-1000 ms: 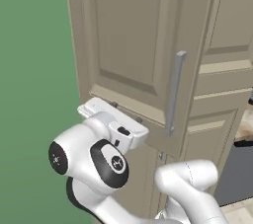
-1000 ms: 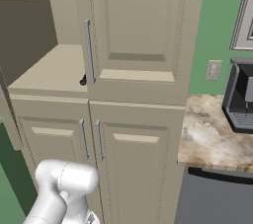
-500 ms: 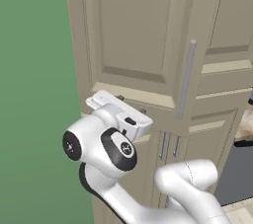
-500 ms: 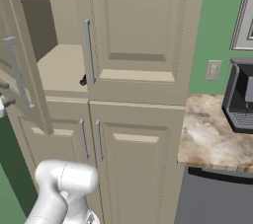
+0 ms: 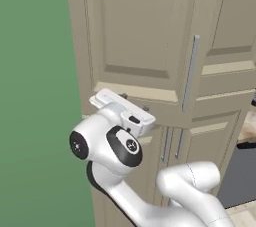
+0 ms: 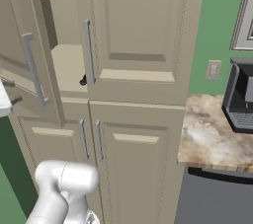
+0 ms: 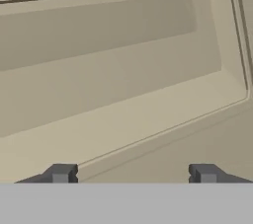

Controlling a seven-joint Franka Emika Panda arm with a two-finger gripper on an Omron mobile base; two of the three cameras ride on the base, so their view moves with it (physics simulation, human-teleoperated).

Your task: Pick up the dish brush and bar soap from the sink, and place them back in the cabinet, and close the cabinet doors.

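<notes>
**Gripper pressed up to a half-shut cabinet door**

In the left base view the cabinet (image 5: 150,46) filled the upper centre and right of the frame. One of the cabinet doors (image 5: 135,41) stood swung partway, its grey bar handle (image 5: 190,73) right of centre. The white hand sat at centre-left, against the door's lower edge.

In the right base view that door (image 6: 24,55) hung ajar at the left edge, and the other door (image 6: 138,25) was shut at upper centre. In the gap between them a small black lump, probably the dish brush (image 6: 84,81), lay on the beige shelf (image 6: 66,65).

In the hand view the gripper (image 7: 133,173) had its jaws spread wide, holding nothing, with its fingertips (image 7: 60,173) close to the raised panel.
</notes>
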